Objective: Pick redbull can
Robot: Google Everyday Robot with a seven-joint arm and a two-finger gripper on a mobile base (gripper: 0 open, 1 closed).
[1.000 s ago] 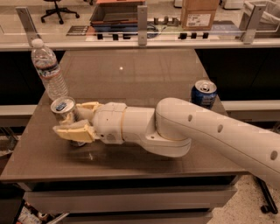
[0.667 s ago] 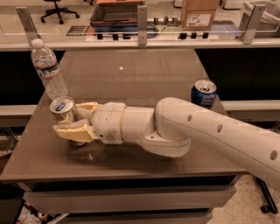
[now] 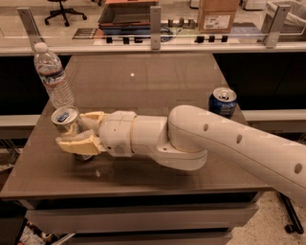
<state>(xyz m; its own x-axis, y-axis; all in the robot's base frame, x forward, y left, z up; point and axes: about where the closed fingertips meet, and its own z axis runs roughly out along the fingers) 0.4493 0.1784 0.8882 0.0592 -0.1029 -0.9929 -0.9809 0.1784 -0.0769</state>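
The redbull can [image 3: 65,116], slim and silver-grey with a blue tab on its top, stands near the table's left edge. My gripper [image 3: 76,131] reaches in from the right and is shut on the can. One cream finger [image 3: 92,116] lies behind the can. The other finger [image 3: 79,144] crosses in front of its body and hides most of it. The can's base shows just below the front finger, resting on or just above the tabletop.
A clear plastic water bottle [image 3: 53,76] stands just behind the can. A wider dark blue can [image 3: 222,102] stands at the table's right edge. The brown table [image 3: 153,76] has a counter with a cardboard box [image 3: 217,14] beyond it.
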